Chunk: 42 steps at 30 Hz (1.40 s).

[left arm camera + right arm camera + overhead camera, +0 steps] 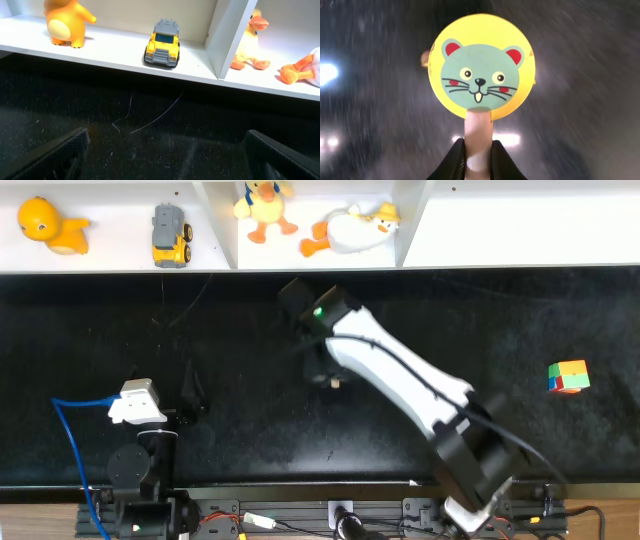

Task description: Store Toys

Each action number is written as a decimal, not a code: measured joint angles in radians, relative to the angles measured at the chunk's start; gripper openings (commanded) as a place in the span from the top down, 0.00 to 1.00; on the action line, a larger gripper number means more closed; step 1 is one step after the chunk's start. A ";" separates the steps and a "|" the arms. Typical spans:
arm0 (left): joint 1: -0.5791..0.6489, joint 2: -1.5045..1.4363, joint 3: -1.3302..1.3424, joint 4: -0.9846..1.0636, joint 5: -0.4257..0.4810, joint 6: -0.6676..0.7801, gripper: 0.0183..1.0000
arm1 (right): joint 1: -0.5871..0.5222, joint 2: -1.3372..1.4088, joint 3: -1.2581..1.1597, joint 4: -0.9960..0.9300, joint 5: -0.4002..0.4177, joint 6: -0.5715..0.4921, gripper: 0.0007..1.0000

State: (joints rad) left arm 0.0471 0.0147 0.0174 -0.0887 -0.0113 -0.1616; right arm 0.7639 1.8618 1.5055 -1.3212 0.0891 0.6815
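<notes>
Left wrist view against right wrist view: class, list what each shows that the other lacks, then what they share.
Left wrist view, not the right: a white shelf holding an orange plastic animal, a yellow toy truck and a yellow plush duck. Right wrist view, not the left: a round yellow mouse-face toy, its pale handle gripped by the right end effector. Both: the black tabletop.

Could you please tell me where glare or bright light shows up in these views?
Right wrist view: bright patches glint off the dark table beside the mouse-face toy. Left wrist view: the white shelf is brightly lit, the table below dim. Top view: likewise.
</notes>
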 measured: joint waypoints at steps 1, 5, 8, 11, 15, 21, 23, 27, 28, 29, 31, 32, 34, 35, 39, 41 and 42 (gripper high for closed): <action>0.000 0.000 0.000 0.000 0.000 0.000 0.00 | 0.019 -0.026 0.000 -0.019 0.022 0.011 0.95; 0.000 0.000 0.000 0.000 0.000 0.000 0.00 | 0.060 -0.130 -0.013 -0.026 0.100 0.049 0.96; 0.000 0.000 0.000 0.000 0.000 0.000 0.00 | 0.054 -0.219 -0.076 -0.006 0.140 0.072 0.96; 0.000 0.000 0.000 0.000 0.000 0.000 0.00 | 0.023 -0.327 -0.184 0.038 0.159 0.095 0.96; 0.000 0.000 0.000 0.000 0.000 0.000 0.00 | -0.051 -0.473 -0.317 0.088 0.171 0.117 0.96; 0.000 0.000 0.000 0.000 0.000 0.000 0.00 | -0.238 -0.639 -0.427 0.130 0.198 0.132 0.95; 0.000 0.000 0.000 0.000 0.000 0.000 0.00 | -0.311 -0.660 -0.441 0.134 0.212 0.130 0.95; 0.000 0.000 0.000 0.000 0.000 0.000 0.00 | -0.426 -0.662 -0.453 0.171 0.225 0.122 0.95; 0.000 0.000 0.000 0.000 0.000 0.000 0.00 | -0.445 -0.662 -0.453 0.195 0.227 0.108 0.95; 0.000 0.000 0.000 0.000 0.000 0.000 0.00 | -0.462 -0.662 -0.453 0.223 0.228 0.092 0.95; 0.000 0.000 0.000 0.000 0.000 0.000 0.00 | -0.488 -0.662 -0.454 0.295 0.227 0.045 0.95; 0.000 0.000 0.000 0.000 0.000 0.000 0.00 | -0.499 -0.662 -0.455 0.333 0.222 0.013 0.95; 0.000 0.000 0.000 0.000 0.000 0.000 0.00 | -0.513 -0.661 -0.455 0.418 0.211 -0.068 0.95; 0.000 0.000 0.000 0.000 0.000 0.000 0.00 | -0.516 -0.659 -0.455 0.452 0.206 -0.117 0.95; 0.000 0.000 0.000 0.000 0.000 0.000 0.00 | -0.535 -0.628 -0.455 0.562 0.204 -0.280 0.95; 0.000 0.000 0.000 0.000 0.000 0.000 0.00 | -0.569 -0.592 -0.455 0.611 0.204 -0.349 0.96; 0.000 0.000 0.000 0.000 0.000 0.000 0.00 | -0.590 -0.569 -0.455 0.633 0.205 -0.378 0.95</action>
State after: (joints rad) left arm 0.0471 0.0147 0.0174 -0.0887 -0.0113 -0.1616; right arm 0.1738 1.2926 1.0504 -0.6884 0.2943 0.3031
